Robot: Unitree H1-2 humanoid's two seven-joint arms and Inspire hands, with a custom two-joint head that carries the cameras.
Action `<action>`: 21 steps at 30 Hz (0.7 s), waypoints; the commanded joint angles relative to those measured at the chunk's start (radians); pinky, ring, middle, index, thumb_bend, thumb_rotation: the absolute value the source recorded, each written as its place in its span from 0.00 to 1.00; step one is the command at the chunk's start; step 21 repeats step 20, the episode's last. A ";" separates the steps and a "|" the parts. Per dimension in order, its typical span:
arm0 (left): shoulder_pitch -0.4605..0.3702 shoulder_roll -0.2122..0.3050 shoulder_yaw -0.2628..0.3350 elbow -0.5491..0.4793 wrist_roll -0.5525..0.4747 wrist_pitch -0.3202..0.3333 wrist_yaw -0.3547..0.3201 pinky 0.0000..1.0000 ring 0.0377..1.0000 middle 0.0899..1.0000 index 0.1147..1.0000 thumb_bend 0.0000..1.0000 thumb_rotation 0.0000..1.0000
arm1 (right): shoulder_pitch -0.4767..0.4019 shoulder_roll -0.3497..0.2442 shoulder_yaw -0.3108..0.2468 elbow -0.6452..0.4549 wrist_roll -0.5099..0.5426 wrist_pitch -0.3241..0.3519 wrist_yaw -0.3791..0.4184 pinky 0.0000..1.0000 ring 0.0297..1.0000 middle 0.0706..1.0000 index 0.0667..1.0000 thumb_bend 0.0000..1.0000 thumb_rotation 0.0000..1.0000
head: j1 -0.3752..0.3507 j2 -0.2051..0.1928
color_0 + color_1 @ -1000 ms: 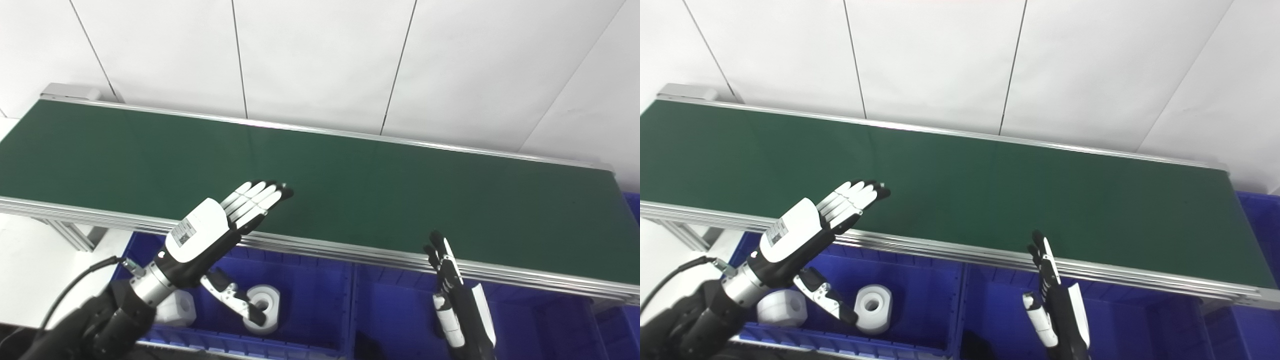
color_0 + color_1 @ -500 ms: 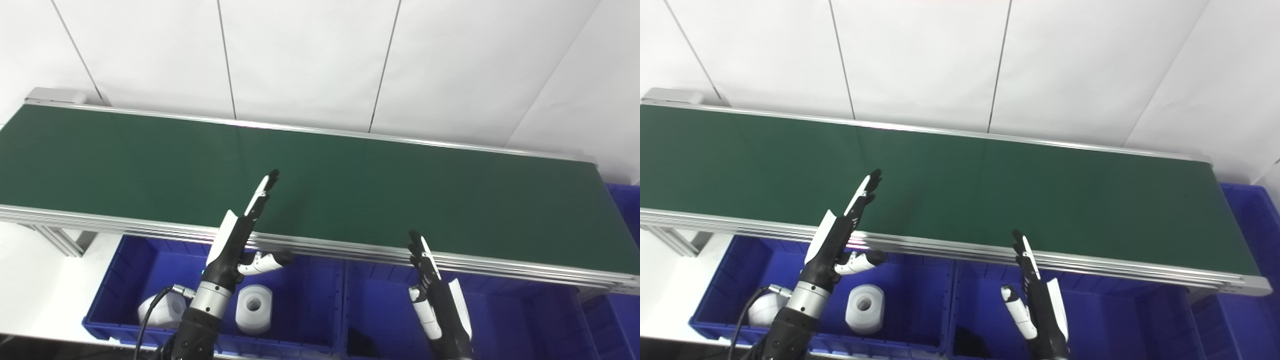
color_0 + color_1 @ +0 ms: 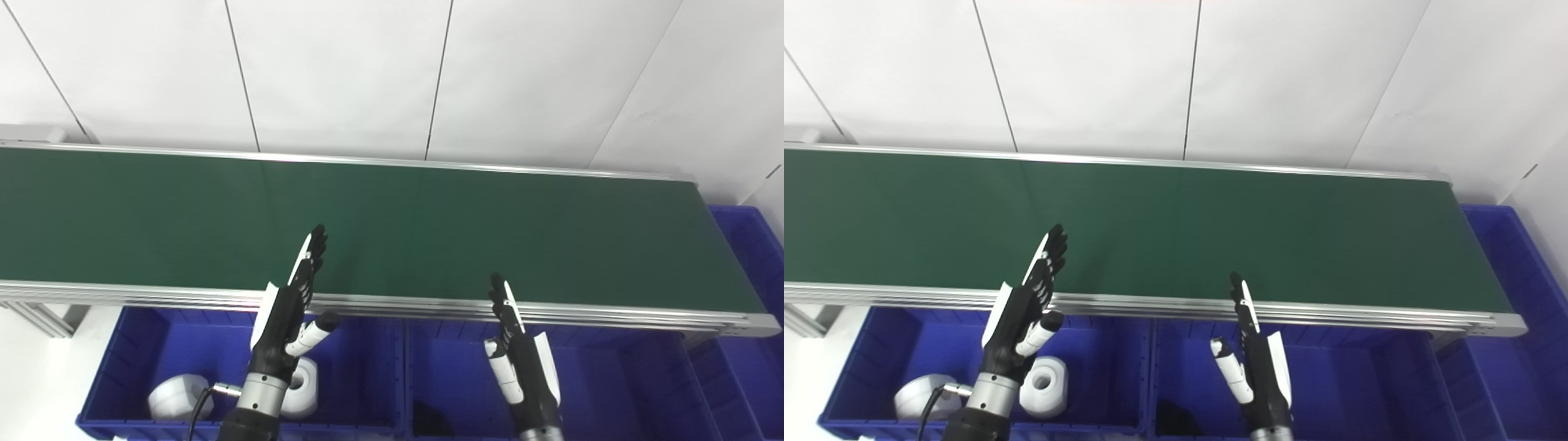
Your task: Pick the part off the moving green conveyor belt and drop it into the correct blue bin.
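The green conveyor belt [image 3: 429,226] runs across the view and carries no part. My left hand [image 3: 288,312] is open and empty, fingers straight and edge-on, raised over the belt's near rail above the left blue bin [image 3: 141,343]. My right hand [image 3: 520,361] is open and empty, fingers straight up, over the middle blue bin [image 3: 612,380] with the fingertips across the near rail. Two white parts lie in the left bin: a rounded one [image 3: 174,398] and a ring-shaped one [image 3: 303,392] partly behind my left wrist.
A dark object [image 3: 432,422] lies at the front of the middle bin. Another blue bin [image 3: 744,245] stands at the belt's right end. The belt's aluminium rail [image 3: 398,303] runs between the bins and the belt. A white panelled wall is behind.
The camera has swung right and levelled. My left hand has turned from palm-down flat to edge-on upright and pulled in toward the rail. My right hand has kept its upright pose.
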 commanded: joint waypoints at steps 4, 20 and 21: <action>0.073 -0.018 -0.006 -0.177 -0.030 0.073 -0.014 1.00 1.00 1.00 1.00 0.91 0.85 | 0.000 -0.002 0.005 -0.051 0.003 -0.005 0.005 0.99 0.99 1.00 1.00 0.82 1.00 | 0.010 -0.001; 0.195 -0.089 0.021 -0.181 -0.019 0.081 0.029 1.00 1.00 1.00 1.00 0.81 0.84 | 0.029 -0.022 0.016 -0.074 0.008 -0.019 0.018 0.99 0.97 1.00 0.99 0.80 1.00 | 0.021 -0.001; 0.195 -0.089 0.021 -0.181 -0.019 0.081 0.029 1.00 1.00 1.00 1.00 0.81 0.84 | 0.029 -0.022 0.016 -0.074 0.008 -0.019 0.018 0.99 0.97 1.00 0.99 0.80 1.00 | 0.021 -0.001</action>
